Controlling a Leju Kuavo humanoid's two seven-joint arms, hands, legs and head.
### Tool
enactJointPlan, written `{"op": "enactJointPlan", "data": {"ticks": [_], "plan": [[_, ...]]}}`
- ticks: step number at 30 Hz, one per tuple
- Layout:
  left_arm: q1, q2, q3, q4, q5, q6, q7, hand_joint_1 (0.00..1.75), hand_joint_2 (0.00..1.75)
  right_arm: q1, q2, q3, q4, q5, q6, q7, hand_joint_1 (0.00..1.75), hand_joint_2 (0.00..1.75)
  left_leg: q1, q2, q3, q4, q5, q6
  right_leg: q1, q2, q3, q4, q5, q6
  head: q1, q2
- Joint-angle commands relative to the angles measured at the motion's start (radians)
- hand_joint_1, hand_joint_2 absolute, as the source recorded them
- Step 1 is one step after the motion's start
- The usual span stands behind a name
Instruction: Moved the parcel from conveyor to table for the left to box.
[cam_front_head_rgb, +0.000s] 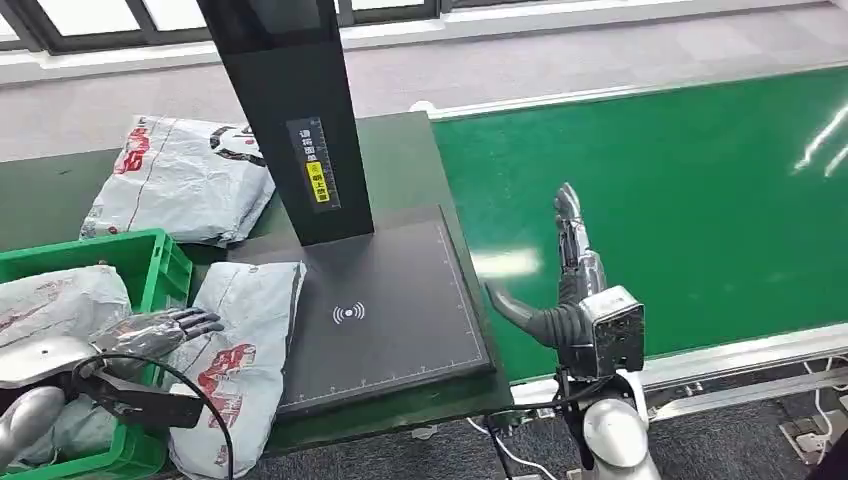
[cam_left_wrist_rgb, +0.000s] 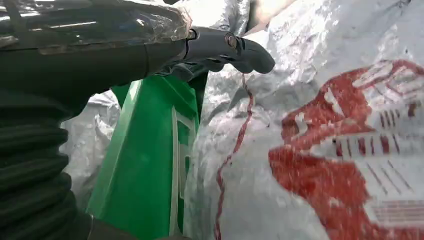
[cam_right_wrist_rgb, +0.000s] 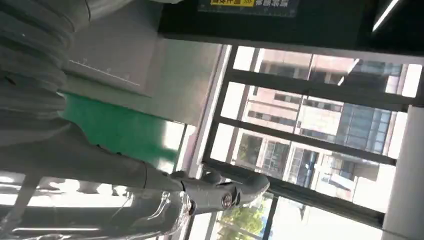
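A grey parcel with red print lies on the dark table at the left edge of the black scanner pad, hanging a little over the table's front edge. My left hand rests with its fingers stretched onto the parcel's left side, beside the green box; in the left wrist view the fingers lie over the parcel without closing on it. My right hand stands open over the near part of the green conveyor, fingers pointing away, holding nothing.
The green box holds another grey parcel. A third parcel lies at the table's back left. A black scanner post rises from the pad. The conveyor belt carries nothing in view.
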Motion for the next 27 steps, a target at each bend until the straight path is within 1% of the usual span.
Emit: {"op": "enactJointPlan", "data": {"ticks": [1, 7, 8, 9, 10, 12, 13, 14, 18, 20, 21, 22, 23, 24, 26, 27], "plan": [[0.006, -0.006, 0.007, -0.002, -0.006, 0.001, 0.001, 0.0, 1.75, -0.028, -0.002, -0.058, 0.039, 0.0, -0.001, 0.004, 0.0, 1.75, 0.0, 0.0, 0.001, -0.001, 0.0, 0.001, 0.0, -0.002, 0.002, -0.001, 0.0, 0.0, 0.0, 0.0], [0.006, -0.006, 0.007, -0.002, -0.006, 0.001, 0.001, 0.0, 1.75, -0.028, -0.002, -0.058, 0.039, 0.0, -0.001, 0.004, 0.0, 1.75, 0.0, -0.001, 0.001, -0.001, 0.0, 0.001, 0.0, -0.003, 0.001, -0.001, 0.0, 0.0, 0.0, 0.0], [0.008, -0.014, 0.018, 0.003, -0.01, -0.005, 0.0, 0.0, 1.75, -0.029, -0.004, -0.058, 0.042, 0.042, -0.021, 0.029, 0.0, 1.75, 0.0, -0.001, 0.001, -0.001, 0.0, 0.001, 0.0, -0.003, 0.002, -0.001, 0.0, 0.0, 0.0, 0.0], [0.029, -0.021, 0.038, -0.003, -0.017, -0.003, -0.002, 0.0, 1.75, -0.031, 0.008, -0.095, 0.059, 0.086, -0.061, 0.084, 0.0, 1.75, 0.001, -0.002, 0.002, -0.002, 0.0, 0.001, 0.001, -0.004, 0.003, -0.003, 0.0, 0.001, 0.0, 0.0], [0.039, -0.023, 0.043, -0.006, -0.016, -0.001, -0.002, 0.0, 1.75, -0.03, 0.008, -0.124, 0.07, 0.064, -0.071, 0.093, 0.0, 1.75, 0.0, -0.001, 0.002, -0.001, 0.0, 0.001, 0.001, -0.003, 0.002, -0.002, 0.0, 0.0, 0.0, 0.0], [0.057, -0.03, 0.059, -0.006, -0.016, 0.002, -0.002, 0.0, 1.75, -0.015, -0.005, -0.191, 0.094, 0.024, -0.107, 0.064, 0.0, 1.75, 0.0, -0.001, 0.002, -0.002, 0.0, 0.001, 0.0, -0.003, 0.003, -0.002, 0.0, 0.001, 0.0, 0.0], [0.058, -0.032, 0.059, -0.004, -0.017, 0.0, -0.003, 0.0, 1.75, -0.007, -0.013, -0.202, 0.098, 0.005, -0.104, 0.046, 0.0, 1.75, 0.001, -0.002, 0.003, -0.003, 0.001, 0.002, 0.001, -0.005, 0.005, -0.005, 0.001, 0.001, 0.0, 0.0], [0.06, -0.033, 0.059, 0.002, -0.018, -0.001, -0.004, 0.0, 1.75, 0.003, -0.025, -0.209, 0.103, -0.011, -0.1, 0.03, 0.0, 1.75, 0.0, -0.002, 0.003, -0.003, 0.001, 0.001, 0.0, -0.004, 0.004, -0.003, 0.0, 0.001, 0.0, 0.0], [0.076, -0.036, 0.071, 0.01, 0.003, -0.007, -0.021, 0.0, 1.75, 0.014, -0.028, -0.201, 0.105, -0.018, -0.114, 0.013, 0.0, 1.75, 0.0, -0.002, 0.004, -0.003, 0.001, 0.001, 0.001, -0.004, 0.005, -0.004, 0.0, 0.001, 0.0, 0.0], [0.074, -0.042, 0.079, 0.002, 0.052, -0.036, -0.042, 0.0, 1.75, 0.016, -0.028, -0.193, 0.1, -0.019, -0.128, 0.015, 0.0, 1.75, 0.0, -0.001, 0.003, -0.003, 0.0, 0.001, 0.001, -0.003, 0.004, -0.004, 0.0, 0.0, 0.0, 0.0], [0.067, -0.061, 0.099, -0.011, 0.142, -0.046, -0.075, 0.0, 1.75, 0.019, -0.025, -0.197, 0.094, -0.021, -0.155, 0.017, 0.0, 1.75, 0.0, -0.001, 0.002, -0.002, 0.0, 0.001, 0.001, -0.003, 0.003, -0.002, 0.0, 0.0, 0.0, 0.0], [0.055, -0.073, 0.096, -0.024, 0.146, -0.047, -0.062, 0.02, 1.75, 0.026, -0.027, -0.199, 0.084, -0.02, -0.159, 0.017, 0.0, 1.75, 0.001, -0.002, 0.003, -0.003, 0.0, 0.001, 0.001, -0.005, 0.004, -0.004, 0.0, 0.001, 0.0, 0.0], [0.047, -0.084, 0.096, -0.032, 0.152, -0.051, -0.047, 1.48, 1.75, 0.029, -0.027, -0.202, 0.076, -0.019, -0.163, 0.017, 0.0, 1.75, 0.0, -0.005, 0.0, -0.001, 0.001, 0.001, 0.001, -0.007, 0.002, -0.002, 0.0, 0.0, 0.0, 0.0], [0.042, -0.09, 0.098, -0.033, 0.157, -0.049, -0.039, 1.75, 1.75, 0.031, -0.026, -0.206, 0.071, -0.019, -0.165, 0.017, 0.0, 1.75, 0.001, -0.005, 0.0, 0.0, 0.0, 0.001, 0.001, -0.007, 0.001, -0.002, 0.0, 0.0, 0.0, 0.0], [0.032, -0.09, 0.095, -0.029, 0.165, -0.035, -0.03, 1.75, 1.75, 0.036, -0.017, -0.217, 0.06, -0.019, -0.171, 0.022, 0.0, 1.75, 0.001, -0.005, 0.0, 0.0, 0.001, 0.001, 0.001, -0.007, 0.001, -0.002, -0.001, 0.001, 0.0, 0.0], [0.03, -0.089, 0.096, -0.027, 0.166, -0.034, -0.031, 1.75, 1.75, 0.036, -0.015, -0.22, 0.057, -0.019, -0.172, 0.023, 0.0, 1.75, 0.001, -0.007, 0.001, -0.001, 0.001, 0.002, 0.001, -0.01, 0.004, -0.004, 0.0, 0.001, 0.0, 0.0]]}}
